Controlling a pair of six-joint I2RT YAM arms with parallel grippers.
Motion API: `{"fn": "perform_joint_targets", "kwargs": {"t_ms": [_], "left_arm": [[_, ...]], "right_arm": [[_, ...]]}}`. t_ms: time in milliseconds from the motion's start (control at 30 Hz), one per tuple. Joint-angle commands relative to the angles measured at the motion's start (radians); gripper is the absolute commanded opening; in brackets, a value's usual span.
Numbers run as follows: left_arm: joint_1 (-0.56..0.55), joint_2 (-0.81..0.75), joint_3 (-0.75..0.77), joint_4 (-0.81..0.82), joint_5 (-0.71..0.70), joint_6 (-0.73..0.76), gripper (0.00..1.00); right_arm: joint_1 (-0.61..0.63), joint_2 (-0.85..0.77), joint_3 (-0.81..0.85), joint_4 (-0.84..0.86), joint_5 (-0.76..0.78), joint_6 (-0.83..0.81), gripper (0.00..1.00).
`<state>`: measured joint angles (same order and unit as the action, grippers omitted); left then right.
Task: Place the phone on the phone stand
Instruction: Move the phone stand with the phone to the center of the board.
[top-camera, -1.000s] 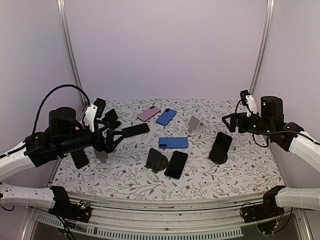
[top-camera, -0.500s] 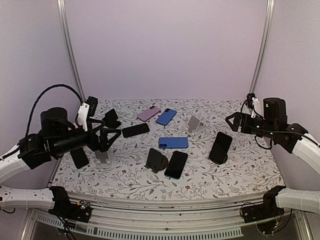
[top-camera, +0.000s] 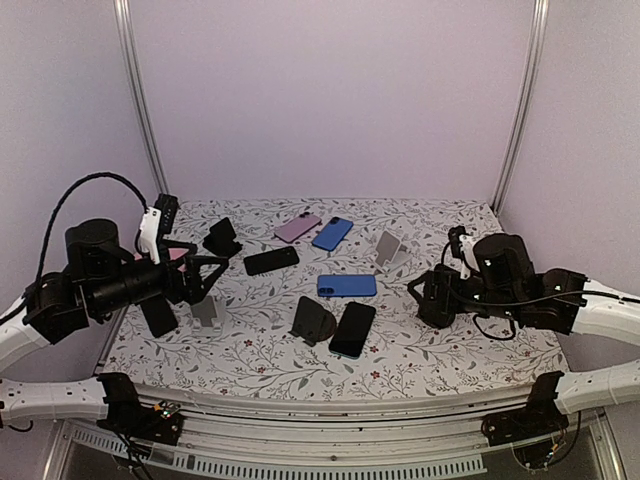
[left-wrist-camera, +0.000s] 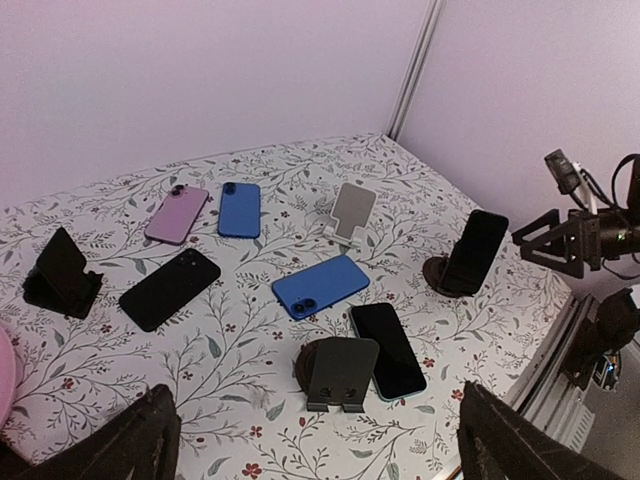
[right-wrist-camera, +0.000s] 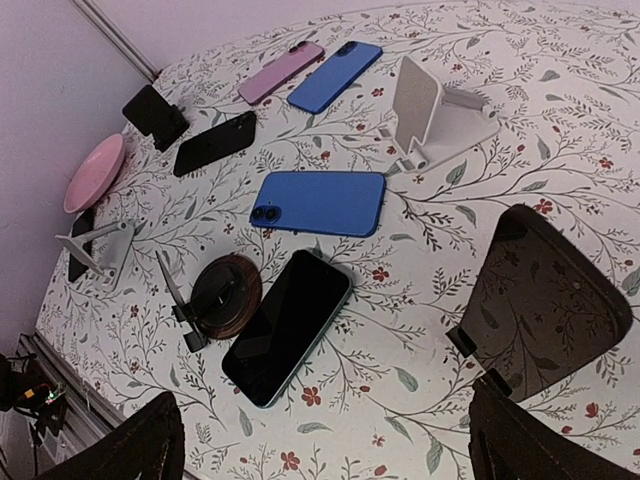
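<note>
Nearest the bases, the left gripper (left-wrist-camera: 315, 440) stood spread wide with nothing between its fingers. The right gripper (right-wrist-camera: 322, 420) was just as wide and bare, close to a black phone (left-wrist-camera: 477, 250) that leaned upright on a round black stand (left-wrist-camera: 437, 272). Seven phones could be counted on the flower-patterned table (top-camera: 260, 360). Besides the propped one, a dark-screened phone with a teal edge (right-wrist-camera: 285, 325) lay flat, face up, just beside a black folding stand (left-wrist-camera: 340, 372). Beyond it lay a blue phone (right-wrist-camera: 320, 203), camera side up, then a black face-down phone (left-wrist-camera: 170, 288) further left. Farthest back, a lilac phone (left-wrist-camera: 177, 214) and a second blue phone (left-wrist-camera: 240, 209) lay side by side. Five stands showed: the two named, a white folding stand (right-wrist-camera: 420, 110), a small pale stand (right-wrist-camera: 100, 245) near a pink dish (right-wrist-camera: 92, 172), and a black wedge stand (left-wrist-camera: 62, 272) at the far left.
</note>
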<state>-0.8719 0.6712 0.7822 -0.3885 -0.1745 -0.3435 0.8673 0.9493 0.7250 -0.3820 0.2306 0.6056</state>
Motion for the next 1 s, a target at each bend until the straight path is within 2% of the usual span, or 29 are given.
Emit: {"fn": "perform_joint_targets", "kwargs": {"t_ms": [0,233,400,667,967], "left_arm": [[0.015,-0.021,-0.014,-0.036,-0.017,-0.023,0.97],[0.016,-0.092,-0.052,-0.097,-0.066,-0.040,0.97],[0.016,-0.123,-0.072,-0.093,-0.070,-0.038,0.97],[0.014,-0.135,-0.080,-0.095,-0.076,-0.043,0.97],[0.014,-0.128,-0.081,-0.093,-0.076,-0.043,0.97]], "right_arm": [[0.088,0.112,-0.016,0.096,0.103,0.123,0.99],[0.131,0.301,-0.044,0.279,0.086,0.230,0.99],[0.150,0.462,-0.007,0.369,0.140,0.319,0.99],[0.151,0.740,0.222,0.235,0.277,0.447,0.99],[0.124,0.862,0.274,0.163,0.339,0.600,0.99]]}}
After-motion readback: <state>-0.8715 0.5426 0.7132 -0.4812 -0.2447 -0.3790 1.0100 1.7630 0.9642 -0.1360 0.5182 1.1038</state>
